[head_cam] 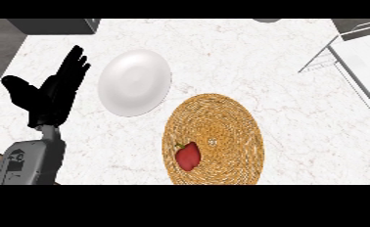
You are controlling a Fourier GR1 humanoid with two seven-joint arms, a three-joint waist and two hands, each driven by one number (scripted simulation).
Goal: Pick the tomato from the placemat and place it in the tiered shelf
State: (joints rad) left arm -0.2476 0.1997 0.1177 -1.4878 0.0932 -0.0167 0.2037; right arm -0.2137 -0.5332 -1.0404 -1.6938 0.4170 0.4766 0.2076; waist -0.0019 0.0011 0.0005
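Observation:
A red tomato (189, 156) with a small green stem lies on the lower left part of a round woven placemat (224, 128) near the counter's front edge. The tiered shelf (347, 57), a grey wire frame with a pale board, stands at the far right and is cut off by the view's edge. My left hand (52, 91) rests open at the left side, fingers straight and pointing up, well apart from the tomato. My right hand does not show.
A white plate (133, 81) lies between my left hand and the placemat. A dark grey block (57, 25) sits at the counter's back left corner. The counter top is white marble.

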